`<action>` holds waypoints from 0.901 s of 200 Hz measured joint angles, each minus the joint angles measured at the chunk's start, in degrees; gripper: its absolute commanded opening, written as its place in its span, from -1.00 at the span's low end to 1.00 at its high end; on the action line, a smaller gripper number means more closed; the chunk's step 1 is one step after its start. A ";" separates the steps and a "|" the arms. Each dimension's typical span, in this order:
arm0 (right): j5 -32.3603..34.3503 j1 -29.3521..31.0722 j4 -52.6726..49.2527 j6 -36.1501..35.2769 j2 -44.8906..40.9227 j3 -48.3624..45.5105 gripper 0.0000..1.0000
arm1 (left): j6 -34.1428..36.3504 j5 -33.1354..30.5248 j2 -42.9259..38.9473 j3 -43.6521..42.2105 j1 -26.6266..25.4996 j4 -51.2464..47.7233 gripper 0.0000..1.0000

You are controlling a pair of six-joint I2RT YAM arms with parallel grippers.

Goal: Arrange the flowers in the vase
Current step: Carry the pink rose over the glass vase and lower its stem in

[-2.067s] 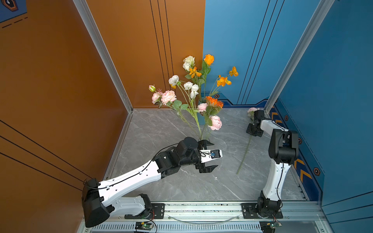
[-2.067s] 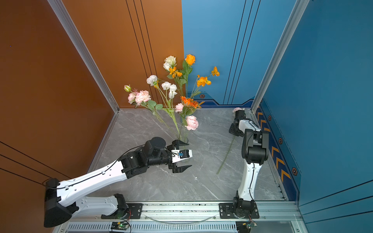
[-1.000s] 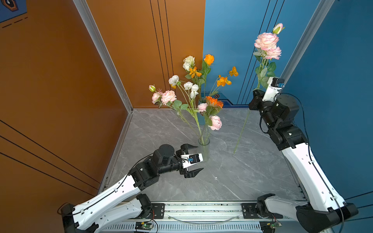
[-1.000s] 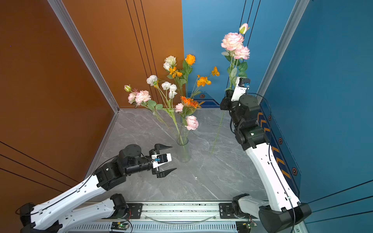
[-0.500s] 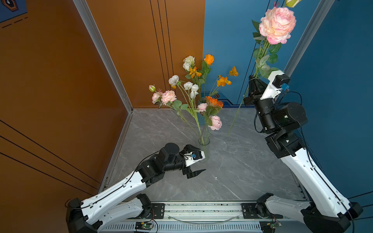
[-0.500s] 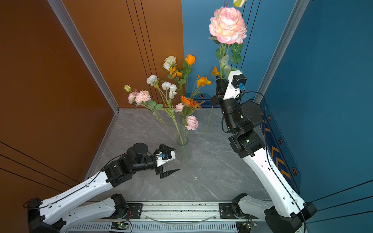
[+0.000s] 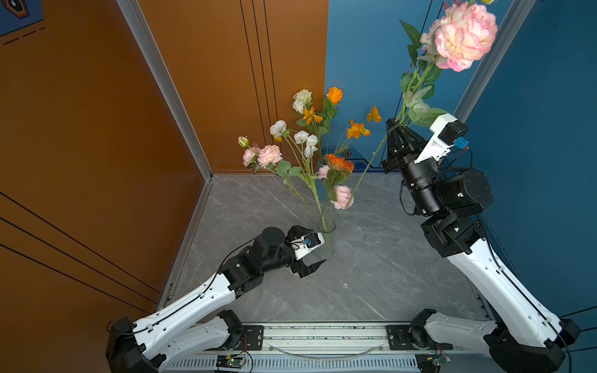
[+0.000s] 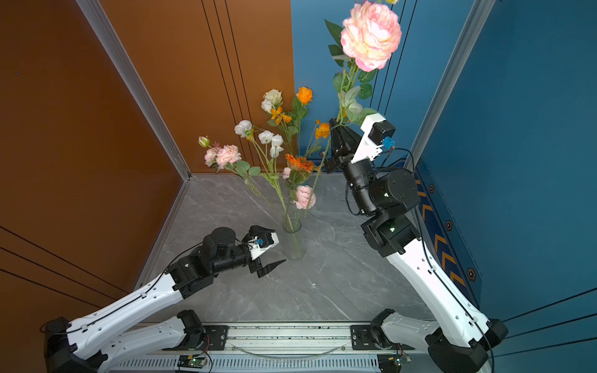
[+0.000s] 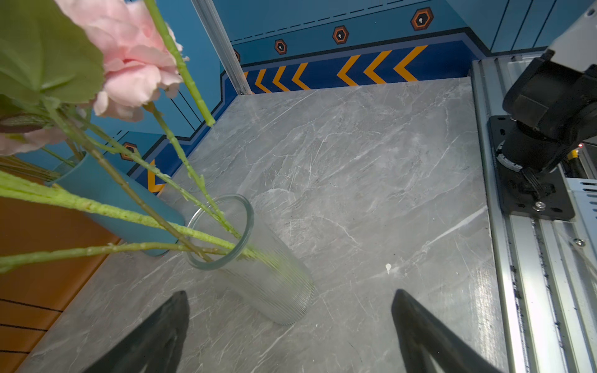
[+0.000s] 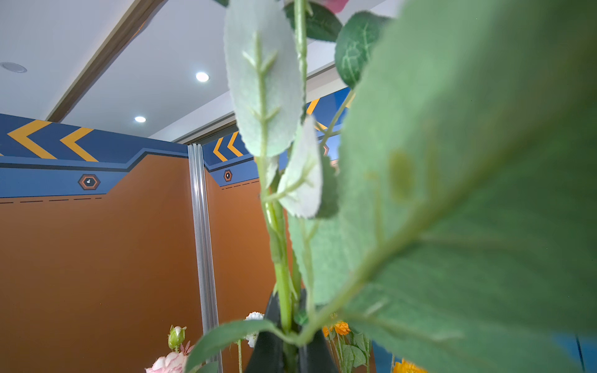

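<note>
We hold the pink flower [image 7: 463,35] by its stem in the right hand [image 7: 392,126], clamped tight, bloom up (lower end free). Our left hand [image 7: 317,247] sits spread wide, just beside the vase [image 9: 258,271].

Flowers [image 7: 303,142] stand in the vase [image 7: 327,240] on the table [image 7: 371,274]; left end effector [image 7: 318,245] just left of it, right end effector [image 7: 391,124], holding another flower [image 7: 465,35], behind-right.

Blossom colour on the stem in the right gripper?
Pale pink blossom with a creamy-yellow centre; shows best in a top view.

Robot test cell — orange-blue panel walls [image 7: 97,129], marble-look tabletop [image 7: 371,274], arm-mounting rail [image 7: 323,334].
</note>
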 measured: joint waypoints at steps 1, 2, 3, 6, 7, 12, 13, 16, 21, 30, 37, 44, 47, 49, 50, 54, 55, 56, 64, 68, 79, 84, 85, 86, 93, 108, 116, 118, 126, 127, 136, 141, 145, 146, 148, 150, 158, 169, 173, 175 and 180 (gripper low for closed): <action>0.00 0.04 -0.07 0.13 0.00 0.00 -1.00 | 0.00 0.00 0.00 0.00 0.04 0.02 0.96; 0.00 0.07 -0.07 0.20 0.00 0.00 -1.00 | 0.00 -0.02 0.00 0.00 0.09 0.04 0.96; 0.00 0.09 -0.11 0.22 0.00 0.00 -1.00 | -0.02 -0.02 0.00 0.00 0.11 0.15 0.96; 0.00 0.15 -0.20 0.46 0.00 0.02 -1.00 | -0.07 -0.07 0.00 0.00 0.20 0.31 0.96; 0.00 0.17 -0.26 0.61 0.00 0.02 -1.00 | -0.09 -0.07 -0.02 0.00 0.22 0.35 0.96; 0.00 0.22 -0.55 1.01 0.00 0.04 -1.00 | -0.24 -0.17 -0.02 0.00 0.46 0.59 0.96; -0.02 0.24 -0.59 1.09 0.00 0.04 -1.00 | -0.26 -0.22 -0.02 0.00 0.48 0.66 0.96; -0.04 0.24 -0.79 1.40 0.00 0.07 -1.00 | -0.37 -0.26 -0.02 0.00 0.57 0.76 0.96; -0.09 0.33 -1.07 1.73 0.00 0.11 -1.00 | -0.46 -0.26 -0.04 0.00 0.74 0.94 0.96; -0.20 0.57 -1.51 2.21 0.02 0.13 -1.00 | -0.61 -0.26 -0.17 0.00 1.07 1.22 0.96; -0.22 0.72 -1.62 2.58 0.04 0.13 -1.00 | -0.66 -0.26 -0.33 0.00 1.33 1.29 0.96; -0.42 1.01 -1.53 2.93 0.15 0.07 -1.00 | -0.83 -0.26 -0.55 0.00 1.60 1.38 0.96; -0.50 1.11 -1.42 2.97 0.17 0.00 -1.00 | -0.83 -0.26 -0.68 0.00 1.73 1.42 0.96; -0.59 1.22 -1.27 2.99 0.20 -0.13 -1.00 | -0.83 -0.26 -0.74 -0.02 1.77 1.44 0.96; -0.61 1.27 -1.18 2.99 0.20 -0.17 -1.00 | -0.85 -0.26 -0.81 -0.02 1.84 1.49 0.96; -0.70 1.44 -0.76 2.99 0.20 -0.55 -1.00 | -0.85 -0.26 -0.94 -0.02 1.95 1.57 0.96; -0.79 1.53 -0.50 2.99 0.20 -0.70 -1.00 | -0.87 -0.26 -0.98 -0.02 1.97 1.62 0.96; -0.81 1.57 -0.37 2.99 0.20 -0.79 -1.00 | -0.87 -0.26 -1.01 -0.02 1.99 1.64 0.96; -1.11 2.08 1.18 2.95 0.20 -2.10 -1.00 | -0.92 -0.26 -1.29 -0.04 2.14 1.81 0.96; -1.29 2.38 1.92 2.82 0.20 -2.89 -1.00 | -1.01 -0.24 -1.38 -0.04 2.23 1.90 0.96; -1.55 3.28 3.93 2.03 0.24 -5.25 -1.00 | -1.05 -0.24 -1.55 -0.04 2.36 2.14 0.96; -1.55 3.72 4.70 1.53 0.33 -6.19 -1.00 | -1.05 -0.24 -1.57 -0.04 2.47 2.19 0.96; -1.55 3.85 4.81 1.42 0.35 -6.47 -1.00 | -1.05 -0.24 -1.57 -0.04 2.49 2.19 0.96; -1.55 3.89 4.94 1.36 0.37 -6.60 -1.00 | -1.05 -0.24 -1.60 -0.04 2.51 2.21 0.96; -1.55 4.39 5.73 0.39 0.68 -7.67 -1.00 | -1.05 -0.22 -1.60 -0.07 2.64 2.29 0.96; -1.66 5.53 6.78 -1.42 1.60 -8.63 -1.00 | -1.07 -0.22 -1.60 -0.11 2.93 2.32 0.96; -1.70 6.12 7.45 -2.34 2.05 -9.05 -1.00 | -1.07 -0.20 -1.60 -0.11 3.06 2.32 0.96; -1.70 6.32 7.65 -2.60 2.14 -9.18 -1.00 | -1.09 -0.20 -1.60 -0.11 3.08 2.34 0.96; -1.75 6.86 8.55 -3.34 2.34 -9.75 -1.00 | -1.09 -0.20 -1.60 -0.11 3.26 2.36 0.96; -1.75 6.95 8.70 -3.56 2.36 -9.88 -1.00 | -1.09 -0.20 -1.60 -0.11 3.28 2.36 0.96; -1.90 7.52 9.66 -4.44 2.45 -10.64 -1.00 | -1.09 -0.22 -1.60 -0.13 3.39 2.36 0.96; -1.92 7.80 10.14 -4.83 2.45 -11.08 -1.00 | -1.14 -0.22 -1.60 -0.13 3.39 2.38 0.96; -1.95 7.96 10.62 -5.14 2.47 -11.39 -1.00 | -1.29 -0.22 -1.60 -0.13 3.39 2.36 0.96; -1.92 7.98 10.67 -5.18 2.49 -11.45 -1.00 | -1.29 -0.22 -1.60 -0.13 3.39 2.38 0.96; -1.92 8.07 10.93 -5.42 2.54 -11.65 -1.00 | -1.29 -0.22 -1.60 -0.13 3.39 2.36 0.96; -1.95 8.11 11.15 -5.60 2.56 -11.78 -1.00 | -1.29 -0.20 -1.57 -0.13 3.39 2.36 0.96; -1.99 8.26 12.44 -6.14 2.71 -12.52 -1.00 | -1.44 -0.20 -1.60 -0.15 3.39 2.36 0.96; -2.19 8.52 13.66 -7.08 3.06 -13.42 -1.00 | -1.49 -0.20 -1.60 -0.15 3.41 2.36 0.96; -2.25 8.66 13.97 -7.39 3.19 -13.66 -1.00 | -1.49 -0.20 -1.60 -0.15 3.43 2.36 0.96; -2.32 8.79 14.10 -7.69 3.30 -13.81 -1.00 | -1.49 -0.20 -1.60 -0.15 3.43 2.36 0.96; -2.38 8.94 14.40 -8.11 3.52 -14.03 -1.00 | -1.49 -0.20 -1.60 -0.15 3.43 2.38 0.96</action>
